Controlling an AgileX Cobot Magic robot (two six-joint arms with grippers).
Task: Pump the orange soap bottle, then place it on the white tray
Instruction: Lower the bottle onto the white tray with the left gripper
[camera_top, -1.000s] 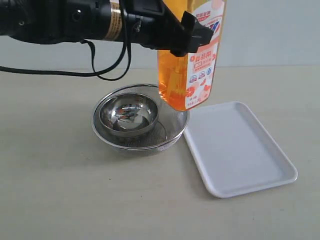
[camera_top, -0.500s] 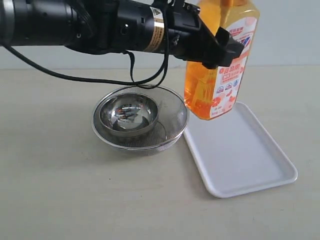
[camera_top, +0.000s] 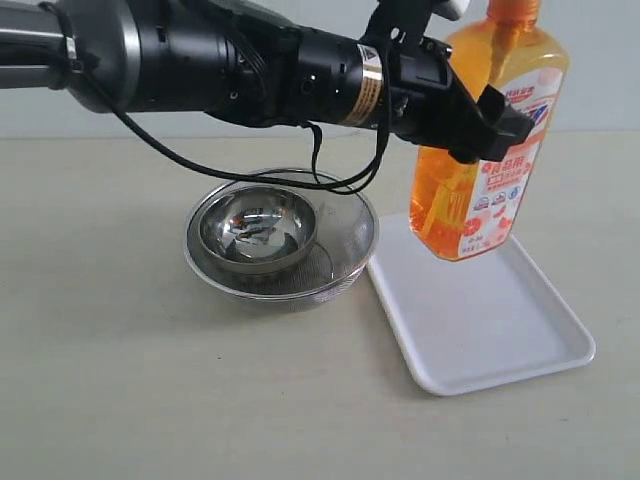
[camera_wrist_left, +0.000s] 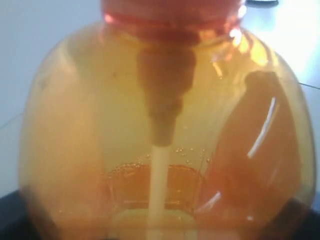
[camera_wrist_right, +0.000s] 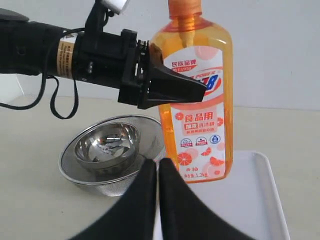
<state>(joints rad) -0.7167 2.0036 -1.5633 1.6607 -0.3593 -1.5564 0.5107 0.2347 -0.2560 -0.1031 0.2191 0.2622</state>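
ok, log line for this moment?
left gripper: shut on translucent orange plastic soap bottle | bottle: airborne over flat white rectangular tray, not set down | right gripper: shut, empty

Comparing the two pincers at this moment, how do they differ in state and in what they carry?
The left pincer is clamped on the orange soap bottle, jaws spread across its body; the right pincer is shut and empty. The left pincer holds the bottle in the air, about over the white tray; the right pincer hangs apart, touching nothing. Both are black.
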